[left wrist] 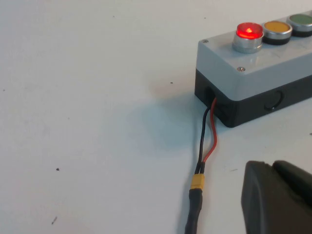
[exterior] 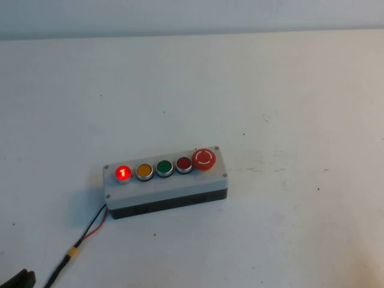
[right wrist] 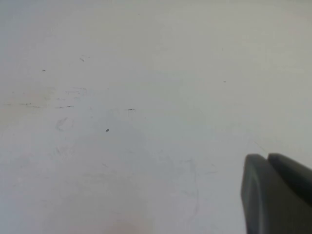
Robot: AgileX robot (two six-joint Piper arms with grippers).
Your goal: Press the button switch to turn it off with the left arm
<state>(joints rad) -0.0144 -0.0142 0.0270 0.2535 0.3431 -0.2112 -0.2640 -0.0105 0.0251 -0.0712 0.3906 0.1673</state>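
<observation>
The button switch (exterior: 123, 173) glows bright red at the left end of the grey box (exterior: 171, 187), next to the yellow button (exterior: 144, 171). It also shows in the left wrist view (left wrist: 249, 32), lit. My left gripper (left wrist: 269, 168) is shut and empty, low over the table short of the box's left end and beside its cable. Only its tip (exterior: 18, 279) shows at the bottom left corner of the high view. My right gripper (right wrist: 265, 160) is shut and empty over bare table. It is out of the high view.
The box also carries a green button (exterior: 164, 167), a darker red button (exterior: 183, 163) and a large red mushroom-head button (exterior: 204, 158). A black and red cable (exterior: 90, 227) with a yellow connector (left wrist: 197, 183) runs from the box's left end toward the front edge.
</observation>
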